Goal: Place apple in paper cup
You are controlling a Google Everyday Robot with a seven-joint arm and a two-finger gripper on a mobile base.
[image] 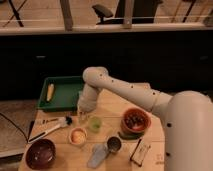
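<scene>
A white-rimmed paper cup (77,135) stands on the wooden table (112,107) at the front left. Something round and pale orange shows inside it; I cannot tell whether this is the apple. No other apple is in view. My arm reaches in from the right, and my gripper (82,113) hangs just above and behind the cup, beside a small green cup (95,123).
A green tray (65,97) with a yellow corn cob (50,91) sits at the back left. A terracotta bowl (134,120) with dark contents, a metal cup (114,144), a dark bowl (40,153), a brush (49,126) and a packet (140,150) lie around.
</scene>
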